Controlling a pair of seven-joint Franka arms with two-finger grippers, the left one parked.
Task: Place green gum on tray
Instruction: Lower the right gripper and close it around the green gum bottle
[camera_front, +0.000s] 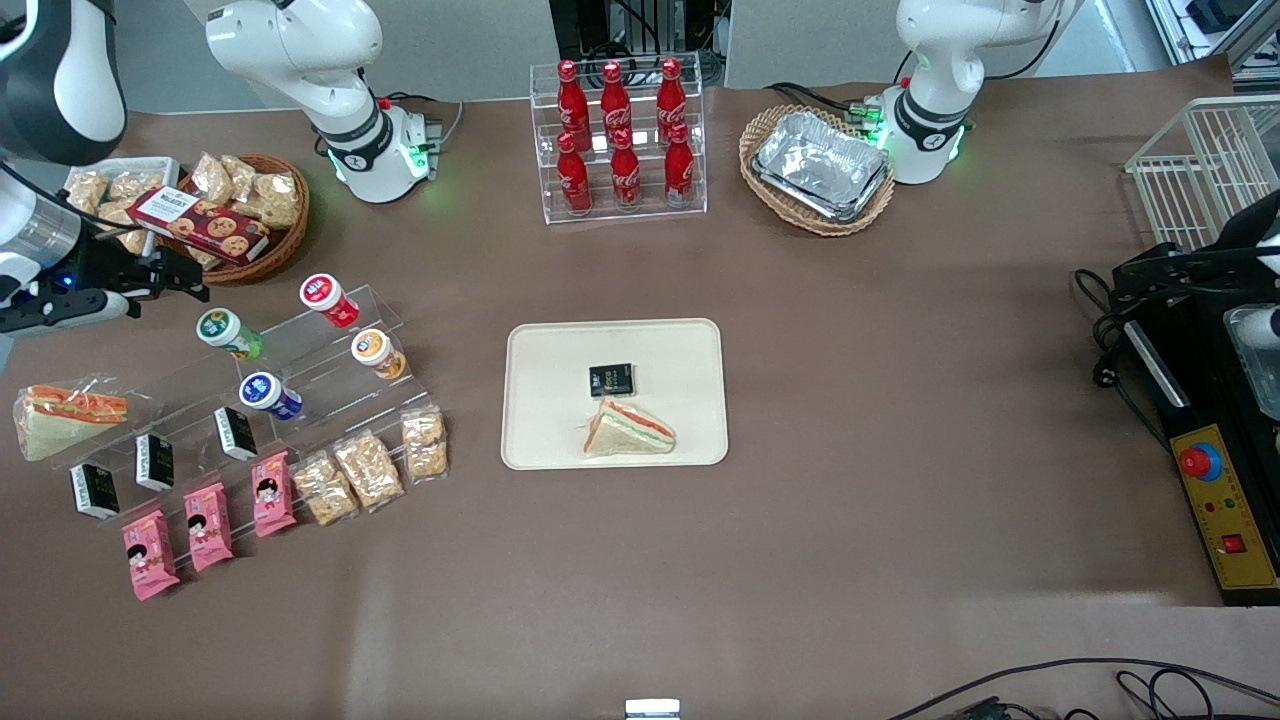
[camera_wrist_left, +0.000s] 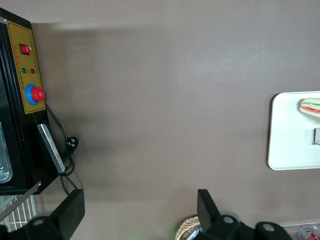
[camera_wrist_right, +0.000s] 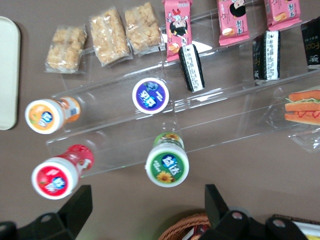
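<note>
The green gum, a small cylindrical bottle with a green body and a white round lid printed in green, is seen lying tilted on the upper step of a clear acrylic tiered stand, toward the working arm's end of the table. In the right wrist view the green gum is framed between the two dark fingers of the gripper, whose jaws are spread wide with nothing held.

On the same stand a blue-bodied bottle is set nearer the front camera, with a red-bodied bottle and an orange-bodied bottle beside it, closer to the tray. The large flat cream-beige plastic tray is placed at the middle of the table, well apart from the stand, and a wrapped triangular sandwich and a small black packet are already lying on it.

The gripper is held above the table just beside the stand, so the step in hand is judged to be the approach, the grasp not yet made. The next move is judged to call for a descent centred on the green lid, the fingers being passed to either side of the bottle without the blue or red neighbours being touched, before closing is attempted.
</note>
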